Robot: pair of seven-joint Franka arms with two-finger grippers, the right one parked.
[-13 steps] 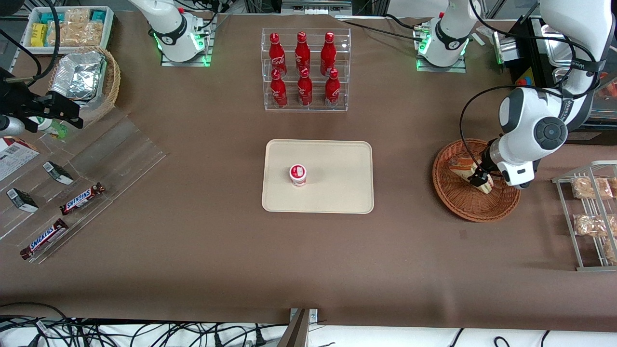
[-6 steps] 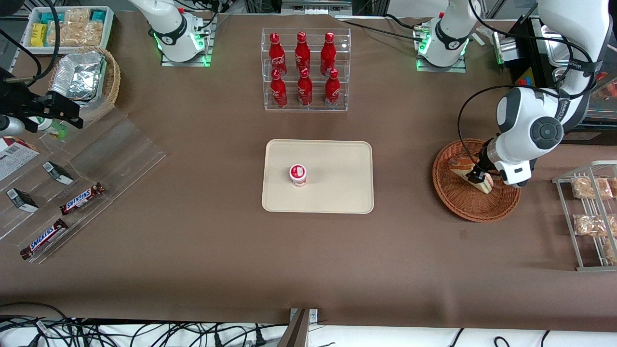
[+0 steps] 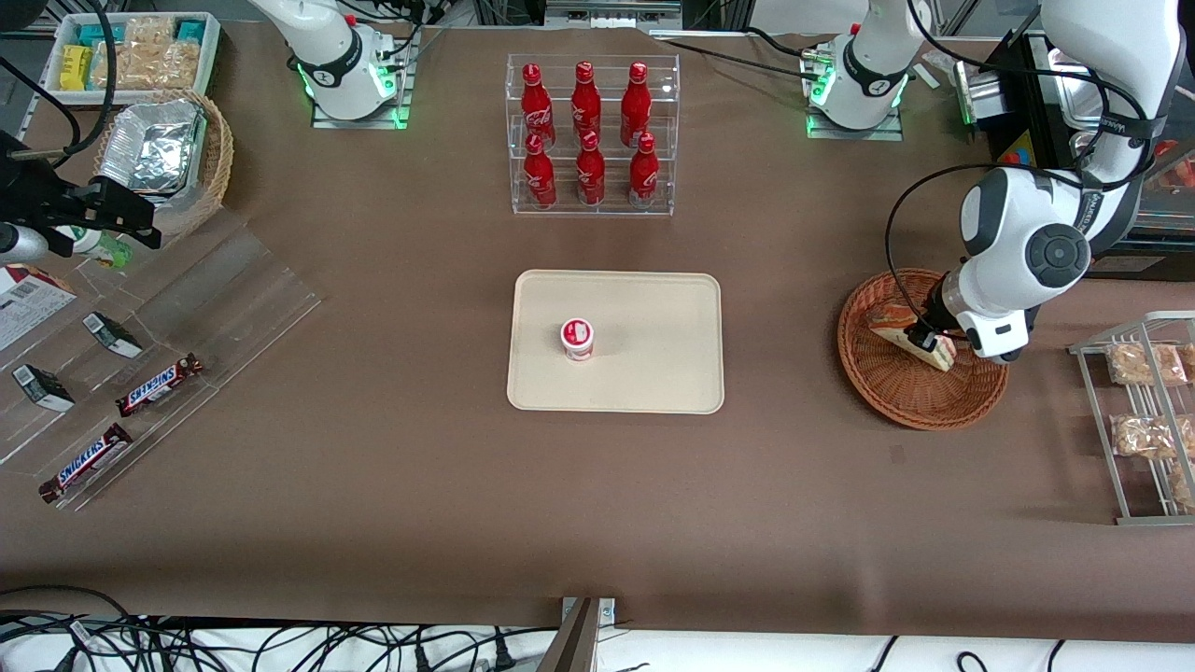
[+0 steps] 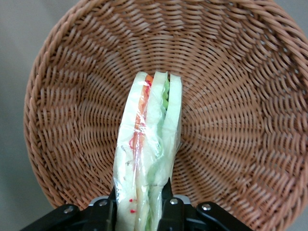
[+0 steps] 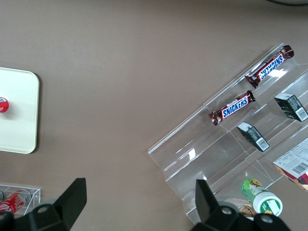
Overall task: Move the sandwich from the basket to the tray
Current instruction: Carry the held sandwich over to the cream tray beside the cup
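- The tabletop (image 3: pixel 373 485) is brown and carries everything here.
- The tray (image 3: pixel 653 373) lies flat on it, well apart from the fingers toward the parked arm's end, with a small red-and-white cup (image 3: pixel 577 338) standing on it.
- A clear rack (image 3: pixel 592 201) of red bottles (image 3: pixel 585 98) stands farther from the front camera than the tray, well away from the fingers.
- The basket (image 3: pixel 896 397) sits on the tabletop directly under the fingers; in the wrist view its woven wall (image 4: pixel 231 72) curves all round them.
- A wire rack (image 3: pixel 1134 429) with tan snack packets (image 3: pixel 1137 435) is near the basket, toward the working arm's end.
- Two Snickers bars (image 3: pixel 159 385) lie on a clear stand at the parked arm's end, far from the fingers.
- The gripper (image 3: pixel 922 336) hangs low over the basket, within its rim.
- The sandwich (image 4: pixel 149 159) is between the fingers (image 4: pixel 169 204), standing on edge with its layers showing; the fingers are clamped on its sides near the middle, and the rest reaches out over the basket's floor. In the front view the sandwich (image 3: pixel 896 322) is inside the basket's outline; whether it touches the weave I cannot tell.
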